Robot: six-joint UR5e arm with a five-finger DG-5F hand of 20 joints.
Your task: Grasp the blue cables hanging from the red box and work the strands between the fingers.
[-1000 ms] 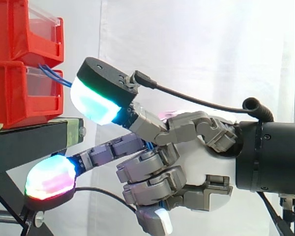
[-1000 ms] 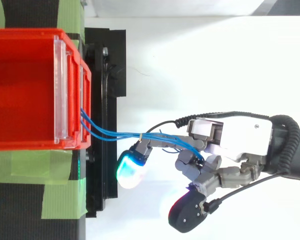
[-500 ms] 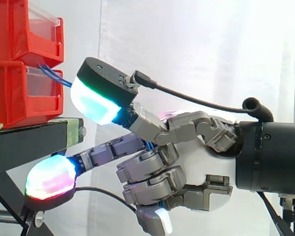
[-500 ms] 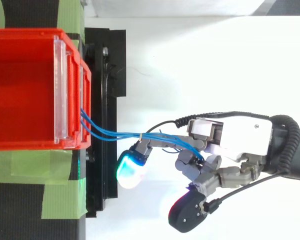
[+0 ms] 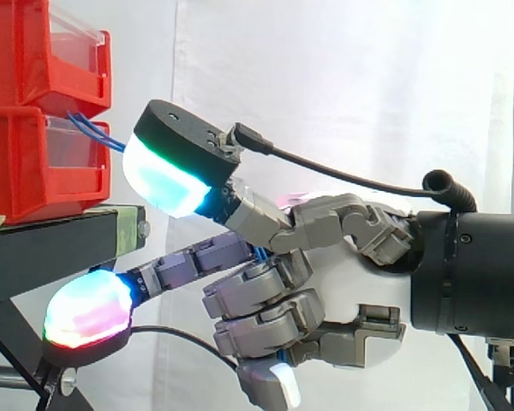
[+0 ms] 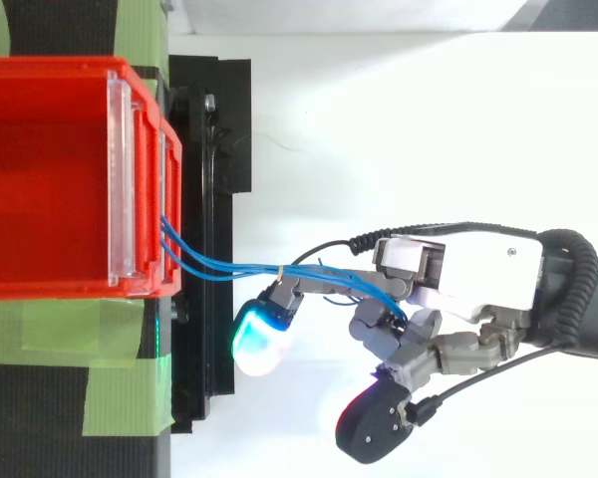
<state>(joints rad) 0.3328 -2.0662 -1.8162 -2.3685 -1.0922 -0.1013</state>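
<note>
**Slack strands, tight quarters at the box lip**

At the left, the red plastic box (image 6: 145, 284) is resting on the black metal stand (image 6: 219, 119). The thin blue cables (image 6: 229, 269) are leaving its front lip and running rightward, sloping down, above the stand's edge. They are looking a little slack, but a long drag to the right is probably risking pulling the strands out, chafing them on the lip, or shifting the box. Further right, the robot hand (image 6: 478, 274) is gripping the cables, with curled fingers wrapping round the strands. One glowing pad (image 5: 167, 180) is reaching out just beside the box front, so a stretch leftward could be knocking into it. Free room is lying to the right of the stand, before the white curtain (image 5: 343, 86).
</note>
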